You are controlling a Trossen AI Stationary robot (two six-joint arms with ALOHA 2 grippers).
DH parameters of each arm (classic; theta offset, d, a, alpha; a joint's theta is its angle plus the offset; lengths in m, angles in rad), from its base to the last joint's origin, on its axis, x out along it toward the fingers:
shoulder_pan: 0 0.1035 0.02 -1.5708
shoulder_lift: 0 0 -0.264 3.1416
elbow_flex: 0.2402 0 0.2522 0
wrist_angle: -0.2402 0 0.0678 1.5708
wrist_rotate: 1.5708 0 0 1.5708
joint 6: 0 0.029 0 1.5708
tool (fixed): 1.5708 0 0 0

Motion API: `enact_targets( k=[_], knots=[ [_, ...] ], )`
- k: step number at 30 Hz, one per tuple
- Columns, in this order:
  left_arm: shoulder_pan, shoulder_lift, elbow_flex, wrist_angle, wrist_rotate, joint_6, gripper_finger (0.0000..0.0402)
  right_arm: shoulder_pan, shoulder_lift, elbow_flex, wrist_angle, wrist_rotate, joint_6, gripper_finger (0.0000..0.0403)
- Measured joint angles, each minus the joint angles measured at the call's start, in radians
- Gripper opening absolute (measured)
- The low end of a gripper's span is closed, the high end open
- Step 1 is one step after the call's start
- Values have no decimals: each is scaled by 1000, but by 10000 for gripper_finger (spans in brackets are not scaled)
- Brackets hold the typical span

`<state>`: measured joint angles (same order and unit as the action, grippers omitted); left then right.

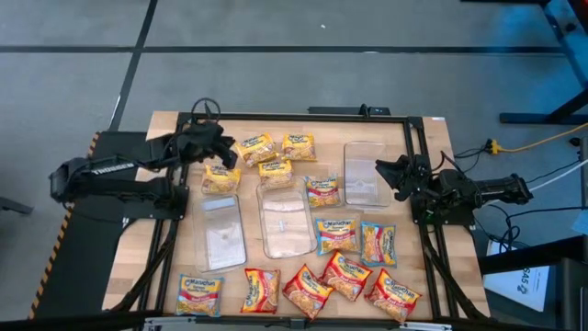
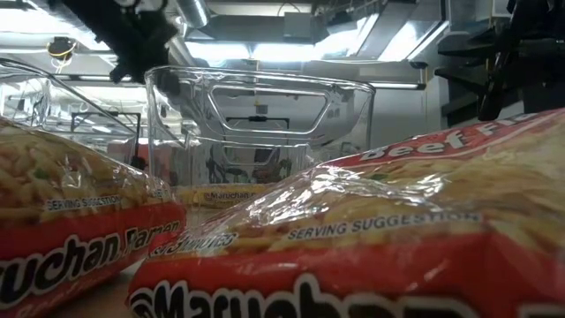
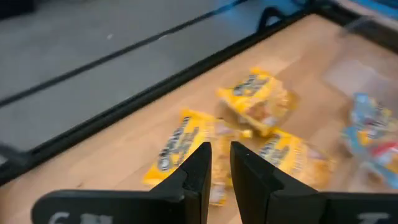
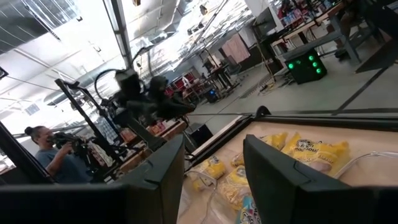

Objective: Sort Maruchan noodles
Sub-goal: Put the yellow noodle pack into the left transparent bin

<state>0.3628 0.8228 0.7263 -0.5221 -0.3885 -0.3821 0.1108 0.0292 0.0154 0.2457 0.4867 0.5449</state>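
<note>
Worktop (image 1: 432,165) of light wood fills the middle of the high view, carrying three clear trays (image 1: 285,219) at centre, four yellow noodle packets (image 1: 256,148) in the upper-left part, and blue-edged and red-orange noodle packets (image 1: 336,233) spread from centre to the lower edge. Left pincer (image 1: 223,147) hangs at upper left just beside the yellow packets, fingers (image 3: 198,168) parted by a narrow gap with nothing between them. Right pincer (image 1: 386,173) sits at centre right beside the rightmost tray (image 1: 364,173), partly open and empty.
</note>
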Motion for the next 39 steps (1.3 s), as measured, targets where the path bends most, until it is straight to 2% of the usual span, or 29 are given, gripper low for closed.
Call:
enact_targets(
  k=[7,12,20,29,39],
  knots=[
    [247,7,-3,-340,121,77,53,0,0,0,-18,2,0,161],
    [346,39,-36,-470,191,81,58,0,0,0,-20,20,0,161],
    [361,103,-48,-460,173,78,61,0,1,0,-41,22,0,161],
    [361,235,-48,-395,354,155,62,0,1,0,-65,21,0,161],
    [361,422,-48,-319,357,201,62,0,1,0,-92,19,0,161]
  ],
)
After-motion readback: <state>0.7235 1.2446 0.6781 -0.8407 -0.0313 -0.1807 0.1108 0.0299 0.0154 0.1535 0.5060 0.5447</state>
